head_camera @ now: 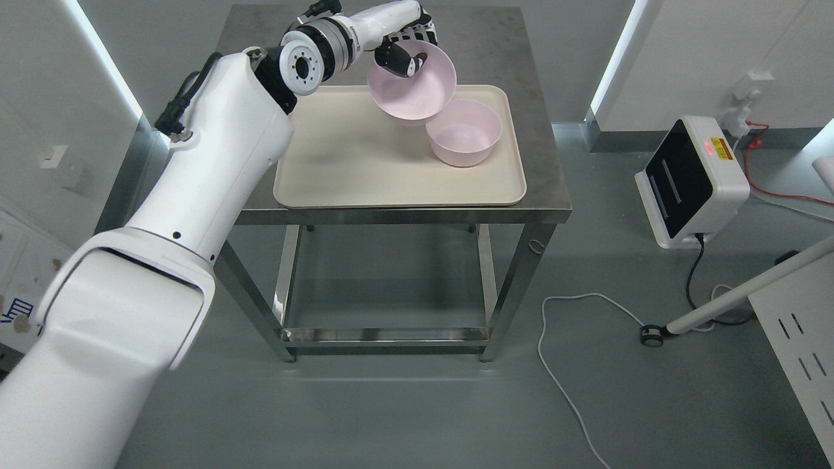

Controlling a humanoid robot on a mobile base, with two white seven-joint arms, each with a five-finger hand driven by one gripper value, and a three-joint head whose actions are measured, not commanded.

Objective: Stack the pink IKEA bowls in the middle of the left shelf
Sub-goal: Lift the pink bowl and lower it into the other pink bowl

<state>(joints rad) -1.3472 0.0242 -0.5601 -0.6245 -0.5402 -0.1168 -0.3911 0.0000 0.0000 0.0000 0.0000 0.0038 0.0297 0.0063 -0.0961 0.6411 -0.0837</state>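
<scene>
Head view looks down on a steel table (541, 163) that carries a cream tray (339, 163). Two pink bowls show there. The held bowl (417, 94) is raised above the tray's back right part and tilted, so its open mouth faces toward the camera and a little to the right, while its base points away toward the back of the table. It is round, so it has no clear long axis; its rim reads as a wide oval sloping down from upper right to lower left. The left hand (404, 49) reaches in from the picture's left along a long white arm and clamps the bowl at its upper left rim: dark fingers (399, 62) curl over the edge into the inside, and the rest of the hand lies behind the wall on the outside. The bowl hangs below and to the right of the fingers. Its lower edge overlaps the back left rim of the second bowl (464, 133), which stands upright on the tray near the right side, mouth up; whether the two touch cannot be told. Both bowls are pale matte pink, plain and smooth, with deep rounded walls.
</scene>
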